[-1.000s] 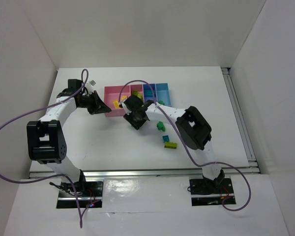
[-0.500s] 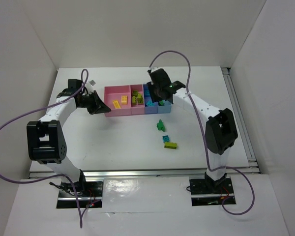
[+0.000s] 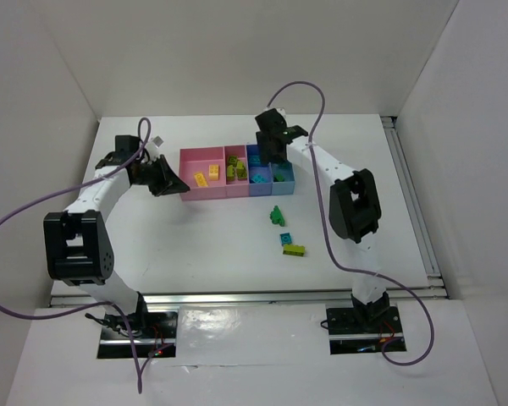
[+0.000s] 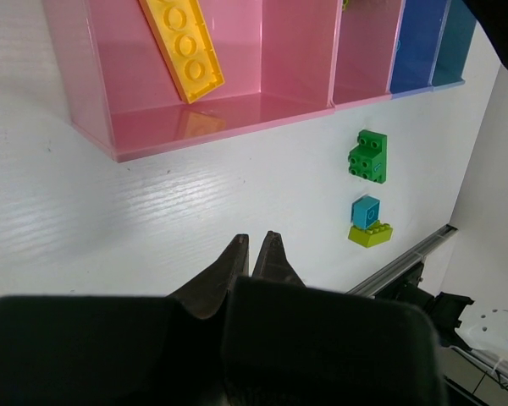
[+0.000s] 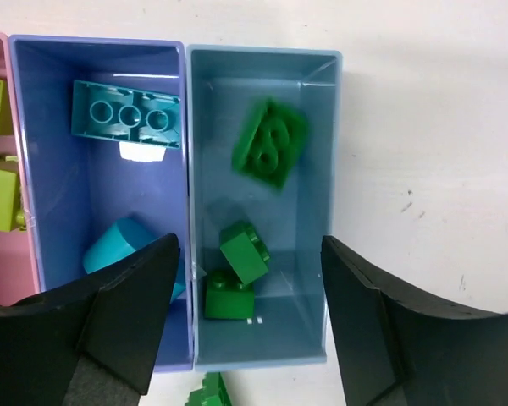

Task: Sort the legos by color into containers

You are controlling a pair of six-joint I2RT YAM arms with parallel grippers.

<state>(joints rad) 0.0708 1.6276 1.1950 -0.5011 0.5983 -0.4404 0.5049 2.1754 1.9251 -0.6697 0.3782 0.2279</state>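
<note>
Black L hand point(image 3: 171, 183), fingers pressed together, empty, near the containers' point(image 3: 205, 197) pink end. Yellow lego point(image 3: 201, 178) in that bin, studs down, long axis slanted across it. R hand point(image 3: 268, 157) over light-blue bin point(image 5: 309, 203), fingers apart, holding nothing; dark green legos point(image 5: 241, 266) inside. Loose green lego point(image 3: 277, 216), cyan lego point(image 3: 286, 239), lime lego point(image 3: 295, 249) on surface point(image 3: 195, 245).

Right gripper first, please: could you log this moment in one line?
right gripper: open above light blue bin | in bin: green bricks | left gripper: shut, empty | on table: green brick, cyan brick, lime brick
</note>
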